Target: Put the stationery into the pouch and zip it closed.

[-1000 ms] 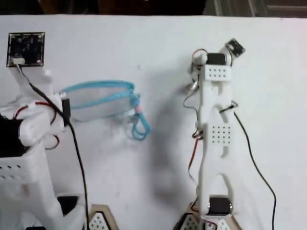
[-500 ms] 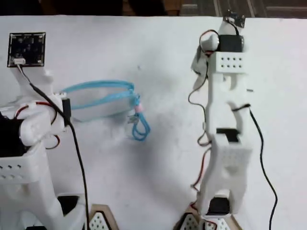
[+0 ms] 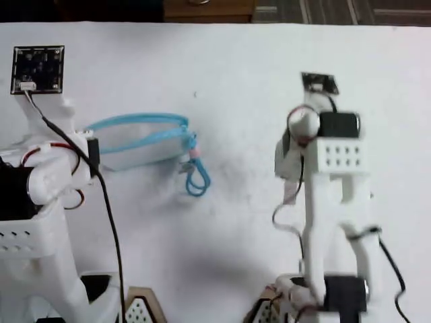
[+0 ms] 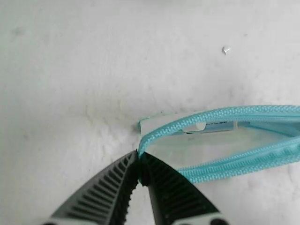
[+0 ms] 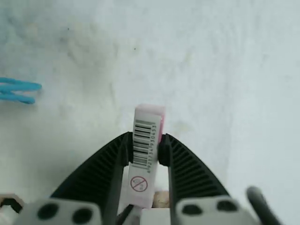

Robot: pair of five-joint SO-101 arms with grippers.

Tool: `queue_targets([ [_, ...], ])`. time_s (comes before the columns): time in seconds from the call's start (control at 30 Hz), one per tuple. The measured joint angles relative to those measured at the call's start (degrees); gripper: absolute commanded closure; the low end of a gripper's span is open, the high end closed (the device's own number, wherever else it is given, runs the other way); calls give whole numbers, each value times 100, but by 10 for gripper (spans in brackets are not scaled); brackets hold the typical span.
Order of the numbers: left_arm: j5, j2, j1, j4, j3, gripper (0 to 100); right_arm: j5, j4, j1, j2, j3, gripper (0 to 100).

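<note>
- The left gripper [image 4: 139,164] was pinched tight on the end corner of the pouch [image 4: 225,140], right where the blue zip [image 4: 220,115] begins, pinning that end against the table [image 4: 70,70].
- From those closed jaws the pouch ran off to the right. Its zip lay in two separate lines, so the mouth gaped open and nothing was zipped yet.
- The right gripper [image 5: 145,139] had a narrow, firm hold on a stationery piece [image 5: 148,123], a small pink-and-white block with a printed label poking out past the fingertips.
- That piece looked to be up off the table with the right gripper and well apart from the pouch. The blue pull loop [image 5: 21,86] sat far off to one side of the jaws.
- Whether anything already lay inside the clear pouch, I could not tell.
- My read is that the pick was done and the pouch was braced. The piece was not yet over the open mouth or dropped in, and the zip was not yet drawn closed.
</note>
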Motion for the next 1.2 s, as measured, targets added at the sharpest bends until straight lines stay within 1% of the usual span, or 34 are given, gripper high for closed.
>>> queue_targets([
  [0.13, 0, 0, 0, 0, 0, 978, 281, -1020, -334, -1020, 1301, 981],
  [0.27, 0, 0, 0, 0, 0, 978, 325, -2532, -712, -2040, 2523, 981],
  [0.37, 0, 0, 0, 0, 0, 978, 325, -3763, -1204, -2813, 3138, 981],
  [0.47, 0, 0, 0, 0, 0, 978, 308, -5064, -1785, -3490, 3367, 981],
  [0.63, 0, 0, 0, 0, 0, 978, -624, -7165, -2804, -4000, 3367, 981],
  [0.7, 0, 0, 0, 0, 0, 978, -782, -7807, -3200, -3921, 3358, 981],
  [0.8, 0, 0, 0, 0, 0, 978, -826, -8334, -3736, -3490, 3182, 981],
  [0.83, 0, 0, 0, 0, 0, 978, -826, -8448, -3798, -3279, 3121, 981],
  [1.0, 0, 0, 0, 0, 0, 978, -835, -9029, -3833, -2321, 3007, 981],
  [1.2, 0, 0, 0, 0, 0, 978, -835, -9125, -3947, -2163, 2998, 981],
])
